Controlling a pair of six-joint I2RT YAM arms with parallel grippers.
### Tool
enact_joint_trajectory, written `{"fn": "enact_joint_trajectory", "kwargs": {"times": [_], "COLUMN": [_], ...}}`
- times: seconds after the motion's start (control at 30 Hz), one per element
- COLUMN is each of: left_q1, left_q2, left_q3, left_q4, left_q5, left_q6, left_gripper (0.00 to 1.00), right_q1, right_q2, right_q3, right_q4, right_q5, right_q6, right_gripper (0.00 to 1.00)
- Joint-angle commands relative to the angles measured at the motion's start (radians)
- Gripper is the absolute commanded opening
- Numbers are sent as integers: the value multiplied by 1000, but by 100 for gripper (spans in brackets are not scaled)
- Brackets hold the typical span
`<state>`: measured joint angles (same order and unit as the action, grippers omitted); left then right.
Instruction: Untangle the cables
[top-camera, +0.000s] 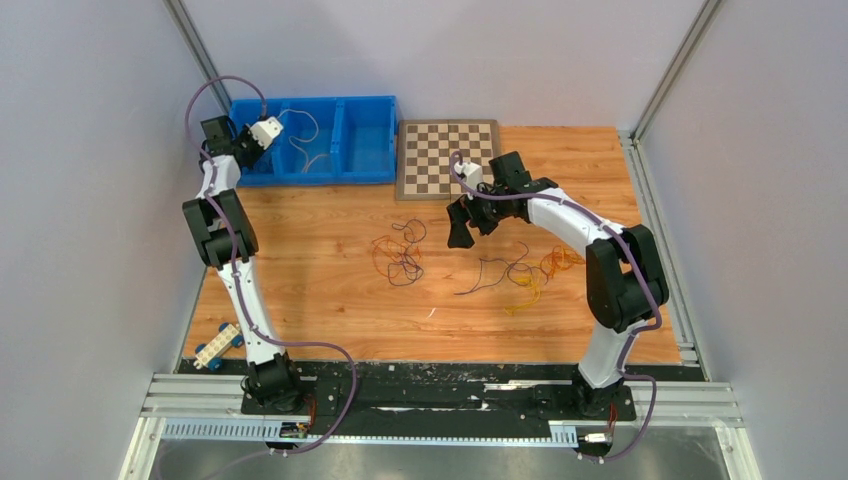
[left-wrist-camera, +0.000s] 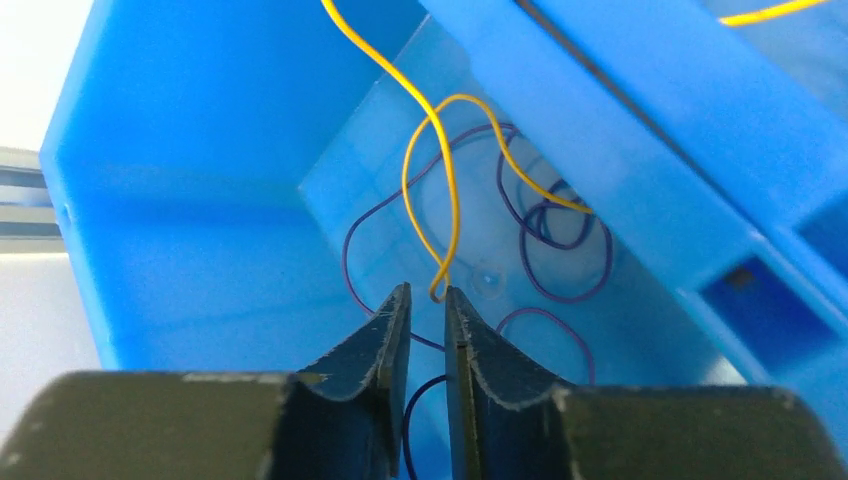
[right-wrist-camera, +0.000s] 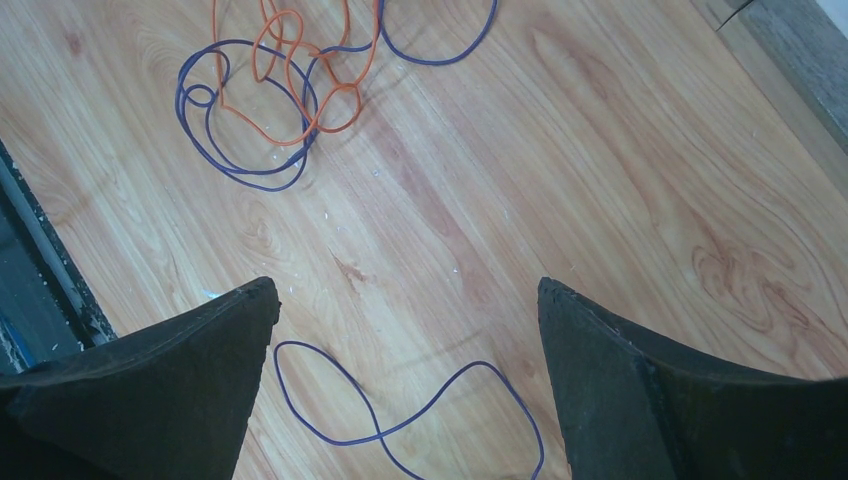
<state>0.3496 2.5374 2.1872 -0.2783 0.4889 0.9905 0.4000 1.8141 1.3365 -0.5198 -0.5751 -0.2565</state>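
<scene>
Seemingly weightless and limp, best pinched at a free loop, the cables (top-camera: 403, 262) lay partly in the bin (left-wrist-camera: 180, 200), partly tangled on the table (top-camera: 320, 300); the left gripper (left-wrist-camera: 428, 300) had its jaws narrowly apart round a yellow loop (left-wrist-camera: 453, 200), the right gripper (right-wrist-camera: 405, 300) wide.

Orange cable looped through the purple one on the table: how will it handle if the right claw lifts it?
Probably floppy: the orange cable lies in loose curls flat on the table. Likely very light, since it is so thin. It crosses the purple cable several times, so lifting it may drag that one along.
</scene>
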Motion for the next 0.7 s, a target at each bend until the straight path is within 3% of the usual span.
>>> {"fn": "enact_joint_trajectory", "kwargs": {"times": [0.0, 0.03, 0.1, 0.13, 0.27, 0.67], "left_q1": [5, 5, 5, 5, 8, 19], "left_q2": [16, 15, 4, -3, -79, -272], "left_q3": [31, 27, 16, 7, -70, -198], "left_q4": [165, 176, 218, 257, 372, 430], "left_q5": [9, 24, 40, 42, 83, 126], "left_q6": [-23, -38, -78, -96, -184, -437], "left_gripper": [19, 17, 1, 0, 0, 0], "right_q1": [13, 14, 17, 16, 16, 17], "right_q2": [-4, -5, -6, -6, -6, -33], "right_q3": [34, 32, 32, 34, 35, 9], "right_q4": [9, 7, 3, 2, 1, 0], "right_q5": [27, 29, 32, 33, 40, 38], "right_q6": [-25, -26, -26, -28, -33, -39], "right_gripper": [100, 100, 100, 100, 100, 100]}}
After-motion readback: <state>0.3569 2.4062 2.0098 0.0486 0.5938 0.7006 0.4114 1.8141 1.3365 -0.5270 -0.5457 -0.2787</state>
